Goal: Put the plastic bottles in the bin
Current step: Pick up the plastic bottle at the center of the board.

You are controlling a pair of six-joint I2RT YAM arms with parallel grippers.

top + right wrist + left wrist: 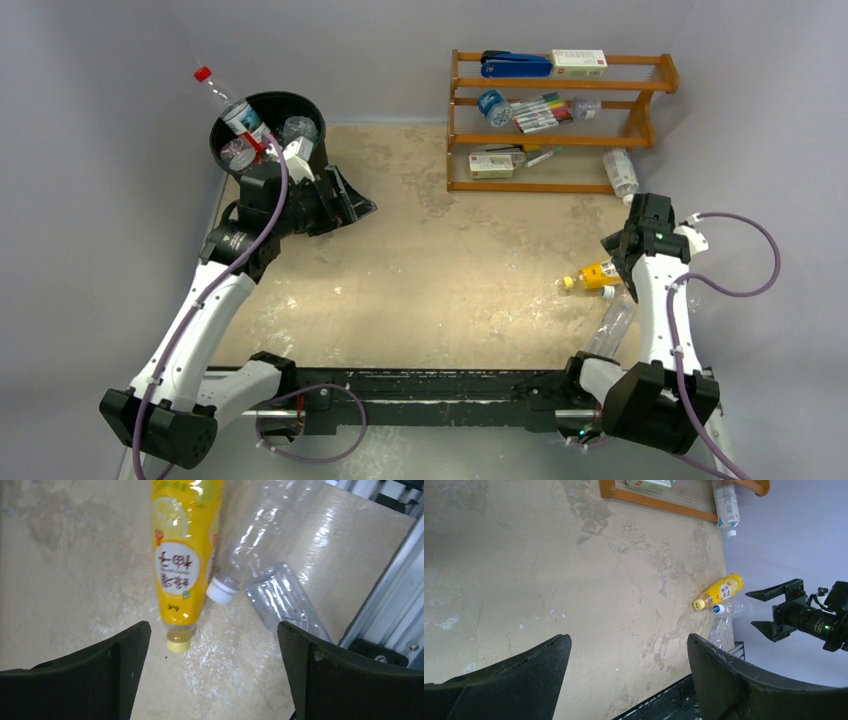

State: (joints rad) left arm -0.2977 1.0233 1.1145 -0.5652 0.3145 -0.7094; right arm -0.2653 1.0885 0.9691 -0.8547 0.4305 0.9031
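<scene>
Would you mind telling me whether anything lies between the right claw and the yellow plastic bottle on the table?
Nothing visible does. The open right claw hangs directly over the yellow plastic bottle. A clear white-capped plastic bottle lies close beside it, where one finger may land.

Bin [275,96] back left, rack [452,110] back right.
Bottles [240,118] are sitting in the bin; others [597,274] are lying at right.

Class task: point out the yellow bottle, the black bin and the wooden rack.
yellow bottle [176,567]: right wrist view, on its round white label.
black bin [275,95]: top external view, on its far rim.
wooden rack [540,187]: top external view, on its bottom rail.
</scene>
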